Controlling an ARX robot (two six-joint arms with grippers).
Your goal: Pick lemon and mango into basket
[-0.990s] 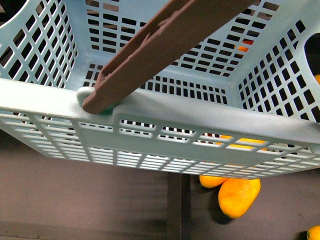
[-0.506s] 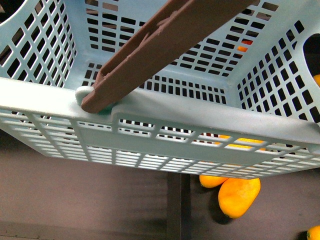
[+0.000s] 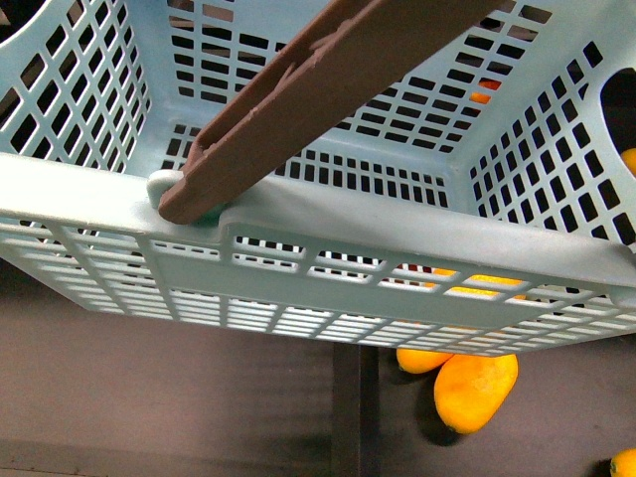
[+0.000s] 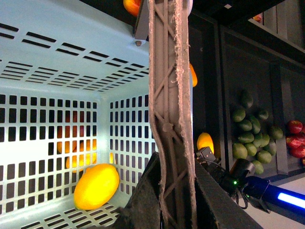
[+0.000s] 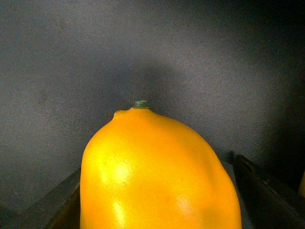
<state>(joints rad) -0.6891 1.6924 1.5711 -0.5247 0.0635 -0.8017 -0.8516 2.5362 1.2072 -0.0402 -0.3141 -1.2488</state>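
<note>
Front view, starting at the left: light turquoise basket (image 3: 328, 224), tilted and very close, filling nearly the whole frame, slotted walls and floor on show. Brown handle (image 3: 328, 89) hinged on the near rim left of centre, slanting up toward the upper right. Lower down and right of centre, on the dark surface (image 3: 149, 397) under the basket: a half-hidden orange fruit (image 3: 421, 360) touching a plump orange-yellow fruit (image 3: 475, 390) in full sight. A sliver of another at the lower right corner.

Left wrist view: left tool (image 4: 175, 164) clenched on the handle, dark fingers (image 4: 143, 202) pressed to both sides of the frayed brown strip. On one side of the handle, inside the basket: lemon (image 4: 96, 186), yellow-orange, lying low in a corner against the slotted wall. Blurs of orange and red beyond the slots. On the other side, outside the basket, on dark shelves (image 4: 224, 71): a yellow fruit (image 4: 205, 142) near the handle, then green fruits (image 4: 250, 138), then red fruits (image 4: 296, 138) farthest off.

Right wrist view: right tool (image 5: 157, 164) grasping the mango (image 5: 159, 191), a dark finger at each flank. Small green stem stub (image 5: 141, 104) at the far end, plain grey behind.
</note>
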